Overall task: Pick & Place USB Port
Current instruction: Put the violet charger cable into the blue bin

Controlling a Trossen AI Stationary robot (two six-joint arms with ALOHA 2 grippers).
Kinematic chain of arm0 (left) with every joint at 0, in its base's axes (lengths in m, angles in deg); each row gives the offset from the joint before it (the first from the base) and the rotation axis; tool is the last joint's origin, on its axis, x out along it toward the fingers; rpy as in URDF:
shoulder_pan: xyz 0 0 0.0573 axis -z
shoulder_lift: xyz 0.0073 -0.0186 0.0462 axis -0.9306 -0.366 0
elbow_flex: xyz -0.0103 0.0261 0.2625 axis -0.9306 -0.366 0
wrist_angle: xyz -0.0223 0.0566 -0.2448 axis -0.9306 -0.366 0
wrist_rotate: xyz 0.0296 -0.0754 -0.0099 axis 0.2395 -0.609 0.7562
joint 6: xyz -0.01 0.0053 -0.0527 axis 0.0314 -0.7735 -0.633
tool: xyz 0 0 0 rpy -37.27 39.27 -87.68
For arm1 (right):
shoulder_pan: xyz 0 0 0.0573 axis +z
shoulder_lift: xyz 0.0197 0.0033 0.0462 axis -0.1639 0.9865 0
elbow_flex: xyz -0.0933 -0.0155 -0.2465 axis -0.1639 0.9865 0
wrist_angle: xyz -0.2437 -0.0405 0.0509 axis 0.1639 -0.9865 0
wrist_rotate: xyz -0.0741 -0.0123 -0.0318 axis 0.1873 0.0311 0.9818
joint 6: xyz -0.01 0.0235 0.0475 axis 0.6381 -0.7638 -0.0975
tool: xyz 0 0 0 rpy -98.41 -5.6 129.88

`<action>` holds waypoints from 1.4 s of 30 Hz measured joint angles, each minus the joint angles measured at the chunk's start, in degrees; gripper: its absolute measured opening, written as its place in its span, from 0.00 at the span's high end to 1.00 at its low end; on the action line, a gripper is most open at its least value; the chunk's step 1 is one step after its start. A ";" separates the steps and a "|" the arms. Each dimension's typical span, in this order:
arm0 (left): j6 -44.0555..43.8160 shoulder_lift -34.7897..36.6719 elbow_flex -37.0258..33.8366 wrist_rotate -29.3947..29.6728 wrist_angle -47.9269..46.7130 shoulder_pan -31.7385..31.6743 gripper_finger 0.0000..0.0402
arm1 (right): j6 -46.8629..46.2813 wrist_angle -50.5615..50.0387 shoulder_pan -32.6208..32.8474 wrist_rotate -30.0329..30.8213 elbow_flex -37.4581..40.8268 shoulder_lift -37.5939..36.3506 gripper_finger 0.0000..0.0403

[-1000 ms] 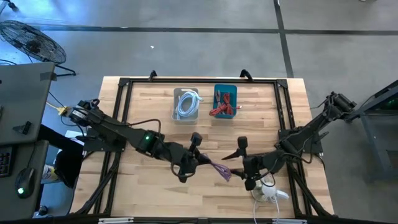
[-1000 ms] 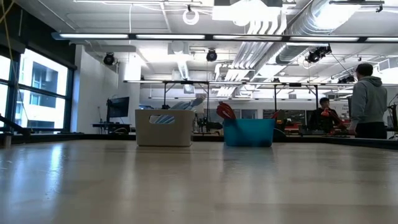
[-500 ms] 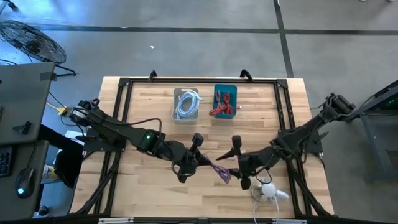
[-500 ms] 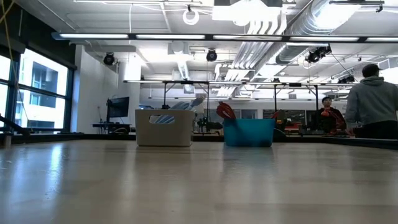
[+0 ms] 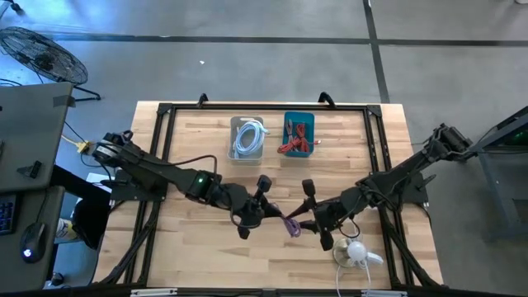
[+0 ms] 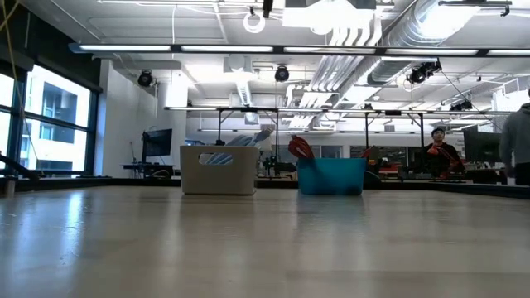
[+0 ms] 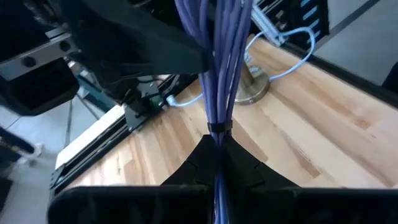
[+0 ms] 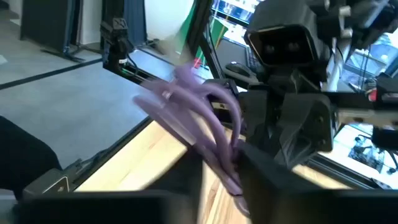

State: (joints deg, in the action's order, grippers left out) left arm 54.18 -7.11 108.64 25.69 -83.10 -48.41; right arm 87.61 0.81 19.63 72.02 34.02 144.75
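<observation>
A purple cable bundle (image 5: 289, 224), tied with a black band (image 7: 219, 127), hangs between my two grippers over the near middle of the table. My left gripper (image 5: 275, 213) is shut on it. My right gripper (image 5: 312, 216) is open, reaching in from the table's right. Its fingers stand on either side of the bundle's loops (image 8: 208, 134); whether they touch it I cannot tell. In the right wrist view the left gripper (image 8: 292, 118) shows just behind the bundle. The low view shows neither gripper nor cable. My left gripper pinches the purple bundle between its two fingers (image 7: 239, 163) just below the black band (image 7: 219, 128). The fingers come level from the table's left, in line with the bundle's length. The loops (image 7: 217, 56) stick out past the fingertips toward the right gripper, clear of the table.
A white device with a cord (image 5: 355, 252) lies on the table near the right gripper, by the near edge. At the far middle stand a grey bin with a white cable (image 5: 247, 138) and a blue bin with red cables (image 5: 298, 134). A black frame (image 5: 162, 148) borders the table. People show beyond the table in the low view.
My right gripper has moved toward the table's left, closing in on the purple bundle until its open fingers stand around the loops. The left gripper has kept its hold and has barely moved. In the low view a person has walked off to the right.
</observation>
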 joint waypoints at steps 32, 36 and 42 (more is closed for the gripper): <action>3.26 7.99 -0.54 -4.67 -3.00 -1.77 0.88 | -3.18 -9.46 -0.04 25.21 0.02 -8.17 0.98; 5.60 11.44 -0.49 0.37 -8.26 -0.39 0.88 | -8.22 -15.25 -3.70 26.90 0.00 -11.11 0.98; 6.49 15.23 -0.49 9.14 -15.96 2.58 0.88 | -15.59 -21.39 -15.16 20.72 0.00 -13.28 0.98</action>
State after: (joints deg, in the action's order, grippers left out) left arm 60.67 8.13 108.14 34.84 -99.06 -45.83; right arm 72.02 -20.58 4.47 92.75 34.02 131.46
